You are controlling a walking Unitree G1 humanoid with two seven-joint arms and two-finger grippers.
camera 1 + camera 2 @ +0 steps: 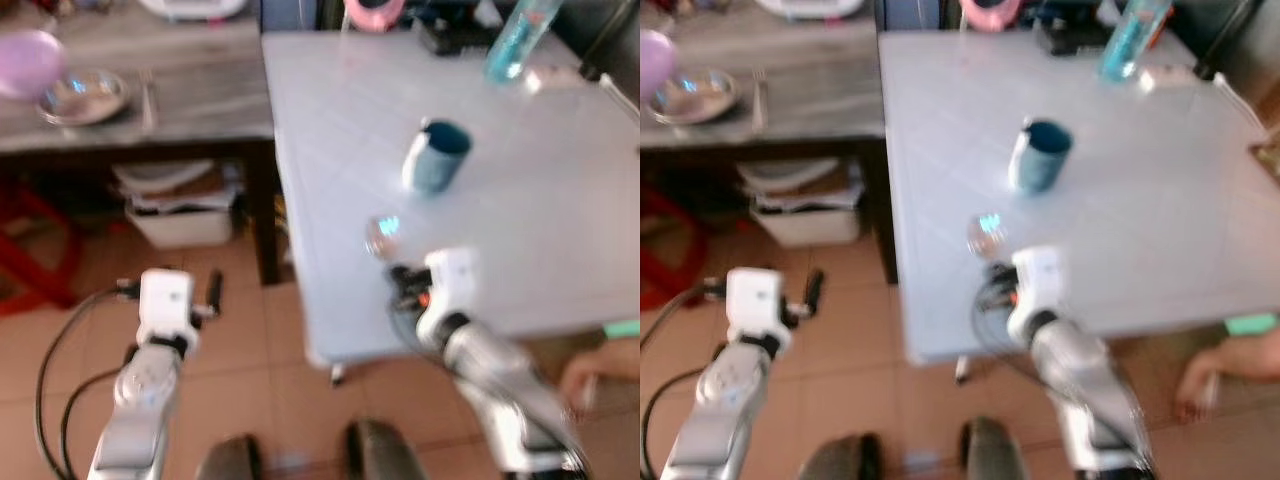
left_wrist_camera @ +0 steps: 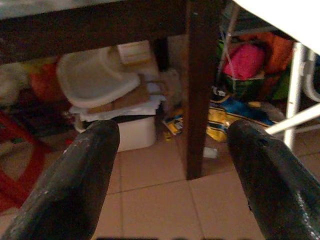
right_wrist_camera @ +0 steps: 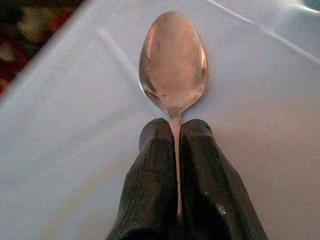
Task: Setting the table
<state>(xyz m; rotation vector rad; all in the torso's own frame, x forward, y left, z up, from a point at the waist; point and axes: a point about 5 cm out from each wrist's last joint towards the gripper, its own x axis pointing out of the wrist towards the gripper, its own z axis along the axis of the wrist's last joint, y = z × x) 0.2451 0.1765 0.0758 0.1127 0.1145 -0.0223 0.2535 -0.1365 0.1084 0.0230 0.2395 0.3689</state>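
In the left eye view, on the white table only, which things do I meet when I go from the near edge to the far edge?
Right gripper holding the spoon → blue mug → blue bottle near the far edge.

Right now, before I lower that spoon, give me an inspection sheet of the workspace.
Surface: white table, mostly bare.
Job's things: spoon over the table's near edge; blue mug mid-table.
Clutter: bottle at far edge; metal bowl and fork on the grey side table.
Grippers: right gripper shut on spoon handle; left gripper open above the floor.
Cables: black cable beside left arm.
Surroundings: tiled floor, storage under side table, a person's hand.
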